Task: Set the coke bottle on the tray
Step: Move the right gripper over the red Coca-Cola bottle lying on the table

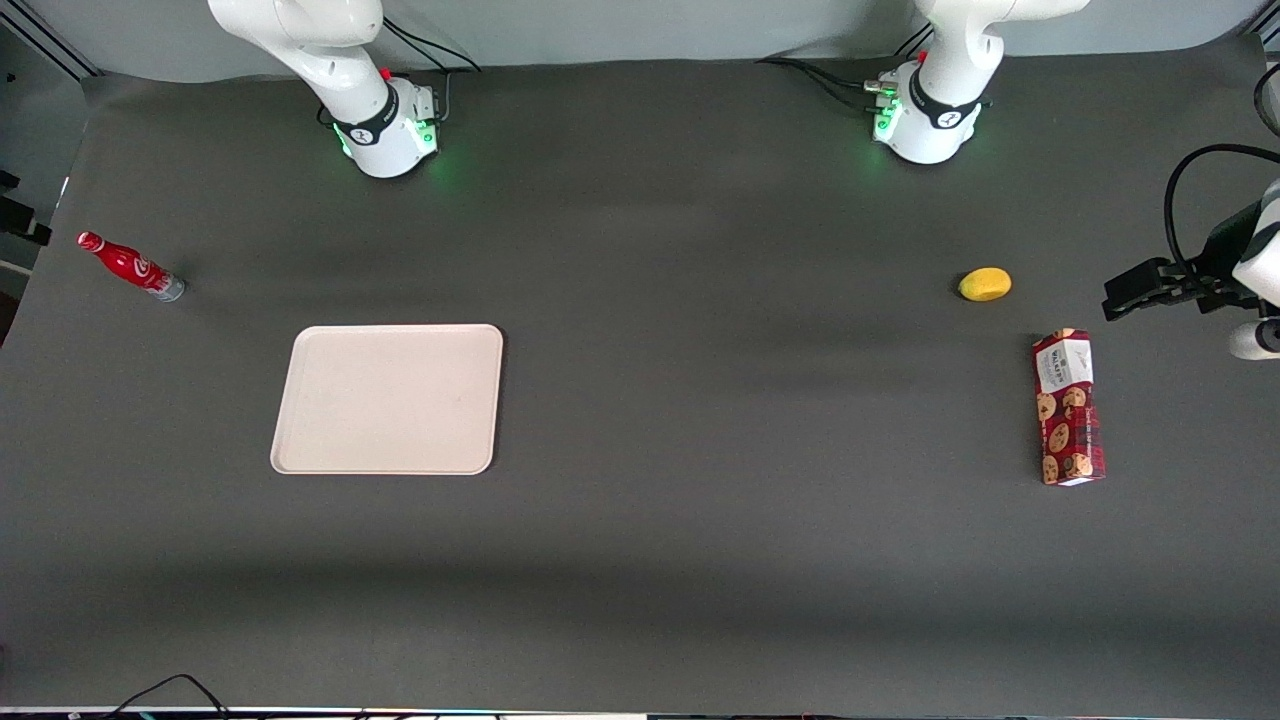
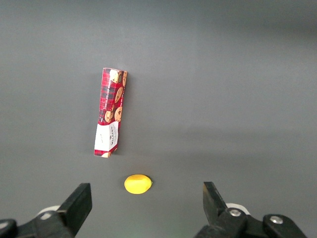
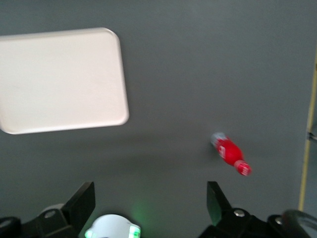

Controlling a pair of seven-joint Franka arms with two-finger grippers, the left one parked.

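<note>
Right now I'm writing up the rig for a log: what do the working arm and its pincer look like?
The working arm is glossy white with rounded casings, a black band near its base, green status lights, a small red spot and black cables trailing from the base. Its pincer, seen from the wrist camera above the grey table, has two black wedge-shaped fingers on a black body with visible screws, set wide apart.

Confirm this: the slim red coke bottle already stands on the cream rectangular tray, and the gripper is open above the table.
Wrong on one count: the front view shows the slim red coke bottle on the dark table, apart from the cream rectangular tray. The gripper is indeed open above the table.
</note>
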